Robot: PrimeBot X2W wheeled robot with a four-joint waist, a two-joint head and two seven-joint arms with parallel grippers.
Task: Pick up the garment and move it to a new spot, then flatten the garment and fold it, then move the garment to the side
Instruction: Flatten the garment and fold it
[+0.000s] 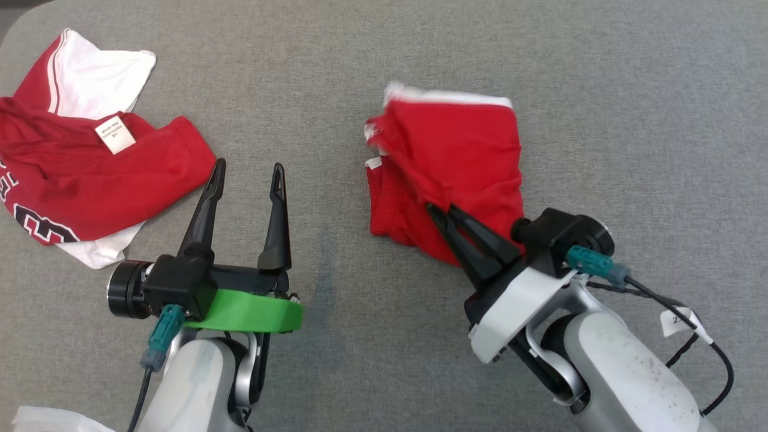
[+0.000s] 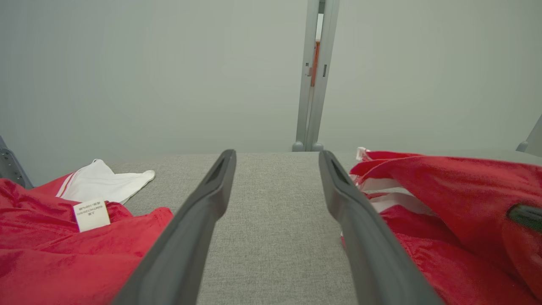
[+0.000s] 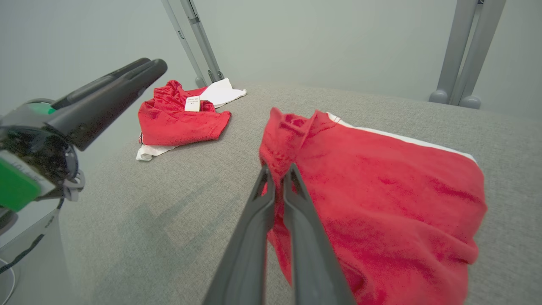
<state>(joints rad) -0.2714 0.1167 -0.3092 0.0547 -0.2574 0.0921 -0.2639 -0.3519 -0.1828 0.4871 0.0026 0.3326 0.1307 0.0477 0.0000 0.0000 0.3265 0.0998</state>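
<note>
Two garments, head view: I see a red garment (image 1: 450,156) with a white edge right of centre on the grey table (image 1: 336,90), and a red and white shirt (image 1: 90,180) crumpled at the far left, well apart from it.
Right gripper, head view: I read the right gripper (image 1: 440,207) as clamped on the near edge of the red garment, with its fingers together and the cloth bunched around their tips.
Left gripper, head view: the left gripper (image 1: 248,165) sits between the two garments with its fingers wide apart and nothing between them.
Tag, head view: a white tag (image 1: 115,134) lies face up on the shirt.
Left wrist view: the left gripper (image 2: 276,153) has its fingers spread over bare table (image 2: 275,237). The shirt (image 2: 51,254) and its tag (image 2: 91,214) are to the left, and the red garment (image 2: 444,190) is just beside the right finger.
Background, left wrist view: a grey post (image 2: 315,76) stands behind the table.
Right wrist view: the right gripper (image 3: 279,168) has its fingers pressed together on a fold of the red garment (image 3: 372,203), which spreads away to the right.
Far side, right wrist view: I see the left gripper (image 3: 154,65) at the left and the shirt (image 3: 178,120) beyond it.
</note>
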